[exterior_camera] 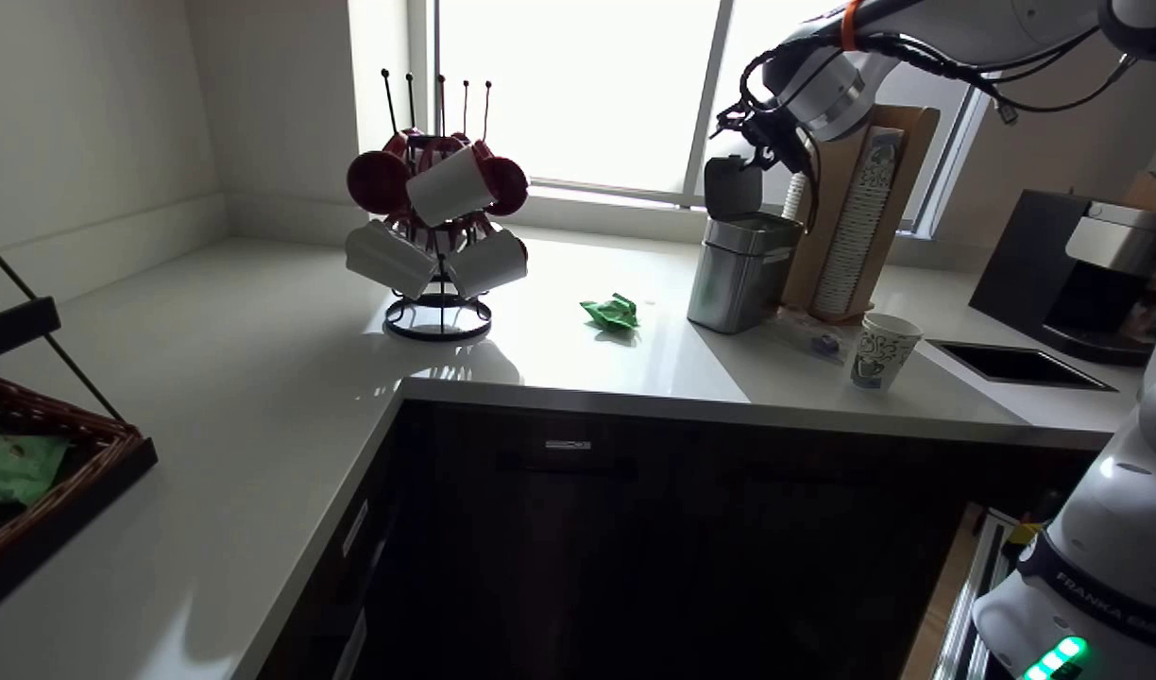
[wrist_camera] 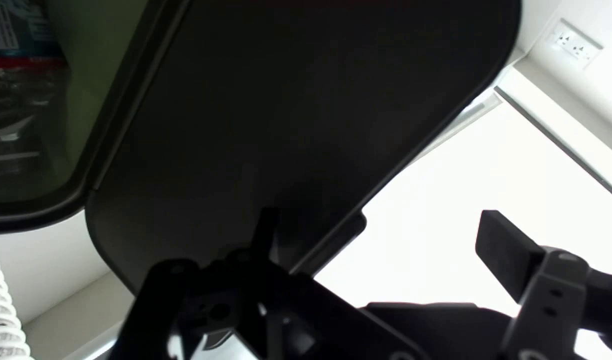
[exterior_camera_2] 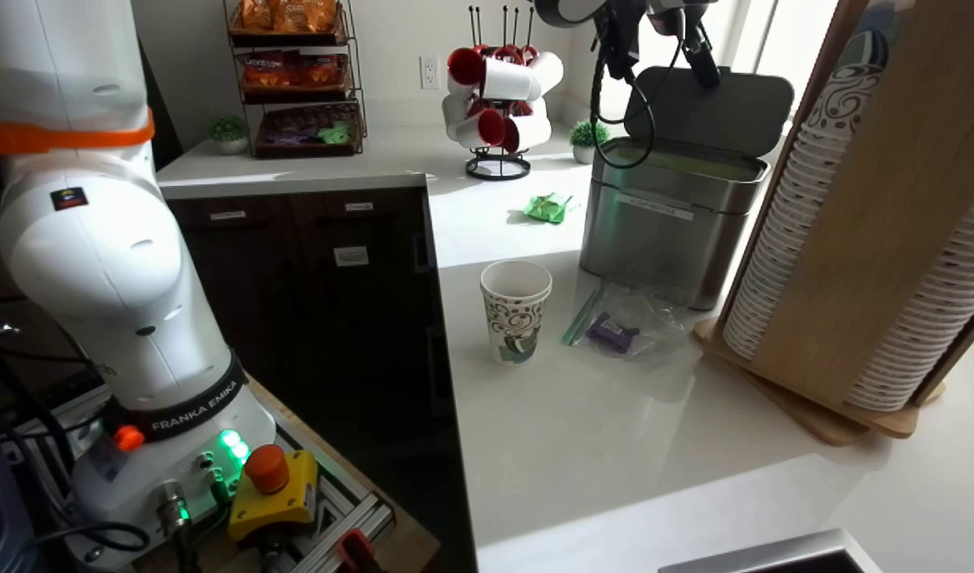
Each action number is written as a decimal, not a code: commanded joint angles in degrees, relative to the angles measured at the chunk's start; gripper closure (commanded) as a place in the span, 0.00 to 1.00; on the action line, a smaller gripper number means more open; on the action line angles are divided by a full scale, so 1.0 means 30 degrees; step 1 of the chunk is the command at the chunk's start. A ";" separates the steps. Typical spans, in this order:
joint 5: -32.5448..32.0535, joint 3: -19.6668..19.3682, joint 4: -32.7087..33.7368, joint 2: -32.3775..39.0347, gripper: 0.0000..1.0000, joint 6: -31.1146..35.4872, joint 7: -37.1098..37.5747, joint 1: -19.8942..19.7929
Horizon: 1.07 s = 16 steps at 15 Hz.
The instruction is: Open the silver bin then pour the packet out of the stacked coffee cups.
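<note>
My end effector [wrist_camera: 378, 225] is released, jaws wide apart at the edge of the raised lid [exterior_camera_2: 746, 115]; I can't tell if they touch it. Right below the end effector stands the silver bin [exterior_camera_2: 654, 239], open. Lower, and from the end effector toward the arm's base [exterior_camera: 1022, 604], the stacked coffee cups [exterior_camera_2: 516, 314] stand upright on the desk [exterior_camera_2: 582, 446]. The packet [exterior_camera_2: 612, 333] lies below the end effector too, between cups and bin, inside or under a clear bag [exterior_camera_2: 654, 318].
</note>
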 commanded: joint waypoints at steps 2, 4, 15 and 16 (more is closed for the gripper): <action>-0.0644 -0.0194 0.0742 0.0624 0.00 0.0295 0.0775 0.0221; -0.0544 -0.0117 0.0704 0.0436 0.00 0.0285 0.0609 0.0170; -0.5080 -0.1198 -0.1776 -0.2662 0.00 -0.2294 0.4380 0.0111; -0.5504 -0.1265 -0.1951 -0.3018 0.00 -0.2964 0.4560 0.0050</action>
